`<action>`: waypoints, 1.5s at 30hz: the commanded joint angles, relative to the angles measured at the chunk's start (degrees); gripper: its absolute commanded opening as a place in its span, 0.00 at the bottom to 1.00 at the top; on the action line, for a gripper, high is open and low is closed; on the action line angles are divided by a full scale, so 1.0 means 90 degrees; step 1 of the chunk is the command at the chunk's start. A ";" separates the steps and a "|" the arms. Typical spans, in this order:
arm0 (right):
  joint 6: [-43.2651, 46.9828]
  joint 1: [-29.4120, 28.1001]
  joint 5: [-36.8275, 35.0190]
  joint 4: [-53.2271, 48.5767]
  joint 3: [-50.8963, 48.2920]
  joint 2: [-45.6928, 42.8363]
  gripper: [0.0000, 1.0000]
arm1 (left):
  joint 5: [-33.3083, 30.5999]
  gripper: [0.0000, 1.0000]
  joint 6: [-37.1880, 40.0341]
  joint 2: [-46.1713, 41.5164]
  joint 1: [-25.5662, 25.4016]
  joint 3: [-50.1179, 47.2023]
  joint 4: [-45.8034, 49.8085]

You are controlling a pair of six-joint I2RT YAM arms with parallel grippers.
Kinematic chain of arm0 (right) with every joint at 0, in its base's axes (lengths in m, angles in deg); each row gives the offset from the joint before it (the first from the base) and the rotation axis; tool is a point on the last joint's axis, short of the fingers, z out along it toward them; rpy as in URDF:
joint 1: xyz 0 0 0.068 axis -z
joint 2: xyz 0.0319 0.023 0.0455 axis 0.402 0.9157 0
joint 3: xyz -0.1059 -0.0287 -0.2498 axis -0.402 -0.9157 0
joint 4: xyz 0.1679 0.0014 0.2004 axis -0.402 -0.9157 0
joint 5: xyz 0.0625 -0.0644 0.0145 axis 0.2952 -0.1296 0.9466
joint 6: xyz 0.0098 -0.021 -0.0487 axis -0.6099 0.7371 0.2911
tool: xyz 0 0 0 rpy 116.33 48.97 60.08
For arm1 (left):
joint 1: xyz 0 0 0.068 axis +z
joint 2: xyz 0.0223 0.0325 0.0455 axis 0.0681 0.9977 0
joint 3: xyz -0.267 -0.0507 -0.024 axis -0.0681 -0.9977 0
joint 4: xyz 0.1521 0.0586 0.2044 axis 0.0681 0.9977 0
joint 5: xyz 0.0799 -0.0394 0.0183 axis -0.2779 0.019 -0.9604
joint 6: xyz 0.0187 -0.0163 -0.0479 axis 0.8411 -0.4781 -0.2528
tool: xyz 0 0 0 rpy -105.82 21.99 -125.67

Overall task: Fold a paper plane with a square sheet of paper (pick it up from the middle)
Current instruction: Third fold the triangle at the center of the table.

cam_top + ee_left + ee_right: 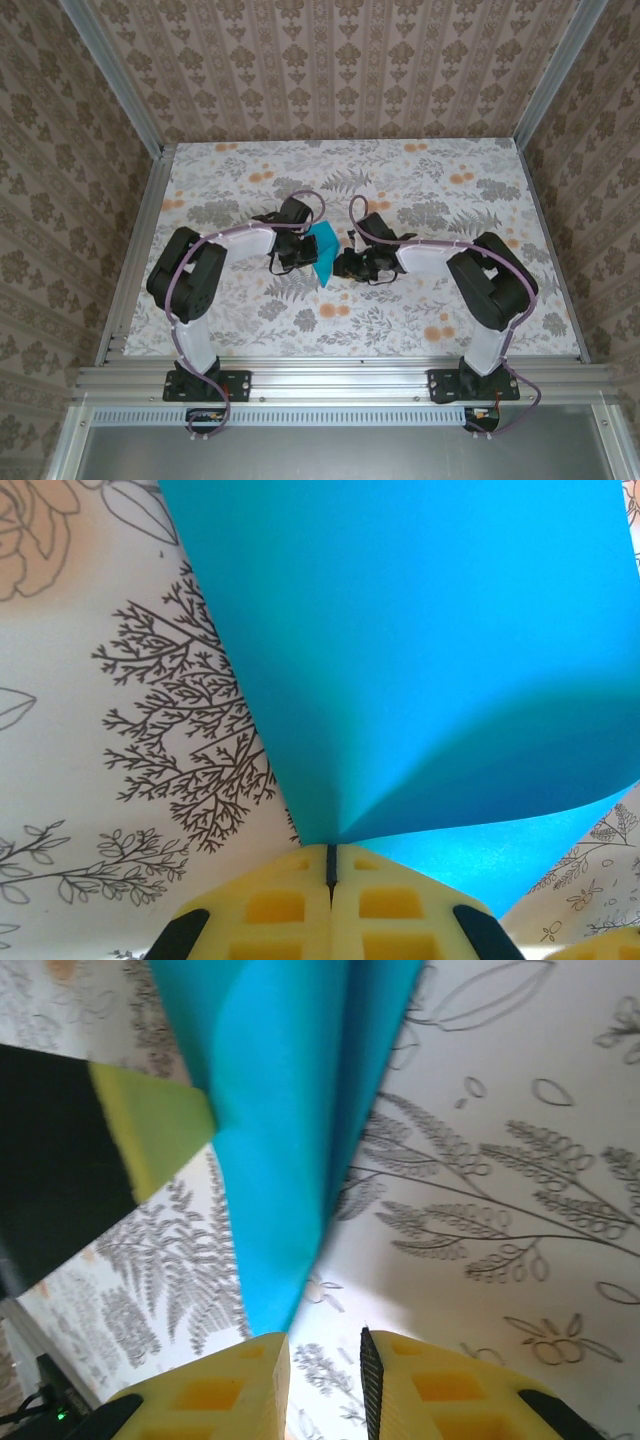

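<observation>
your left fingers are clamped on the thin teal-blue creased paper sheet; its pointed end lies just ahead of your right fingers, which stand slightly apart.

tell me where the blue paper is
The paper is mid-table in the top view, pinched in the left claw, with the right claw close on its other side.

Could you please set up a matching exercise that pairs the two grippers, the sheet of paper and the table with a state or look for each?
Column one:
1. left gripper
2. right gripper
3. sheet of paper
4. table

Column two:
a. floral print
b. fingers apart, gripping nothing
c. teal-blue, folded
d. fingers shut on the paper

Pairs: 1-d; 2-b; 3-c; 4-a
</observation>
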 commanded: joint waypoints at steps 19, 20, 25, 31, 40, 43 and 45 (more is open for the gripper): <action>-0.0141 -0.0271 0.0387 0.0138 0.0673 0.0815 0.22 | -0.0177 0.00 -0.0073 0.0299 0.0012 -0.0224 0.0422; -0.0136 -0.0282 0.0366 0.0138 0.0680 0.0826 0.21 | -0.0177 0.00 -0.0079 0.0263 0.0012 -0.0246 0.0411; -0.0053 -0.0350 0.0017 -0.0107 0.0776 0.0885 0.20 | -0.0133 0.03 -0.0088 0.0136 0.0012 -0.0221 0.0405; 0.0022 -0.0438 -0.0669 -0.0787 0.0973 0.1069 0.20 | -0.0011 0.12 -0.0054 -0.0286 0.0027 -0.0159 0.0261; -0.0178 -0.0526 -0.1486 -0.1560 0.1196 0.1299 0.23 | 0.0372 0.30 0.0146 -0.1127 0.0243 -0.0334 -0.0405; -0.0228 -0.0546 -0.1628 -0.1689 0.1253 0.1342 0.24 | 0.0457 0.30 0.0207 -0.1050 0.0314 -0.0303 -0.0460; -0.0266 -0.0554 -0.1703 -0.1794 0.1294 0.1379 0.24 | 0.0571 0.29 0.0208 -0.0982 0.0331 -0.0321 -0.0572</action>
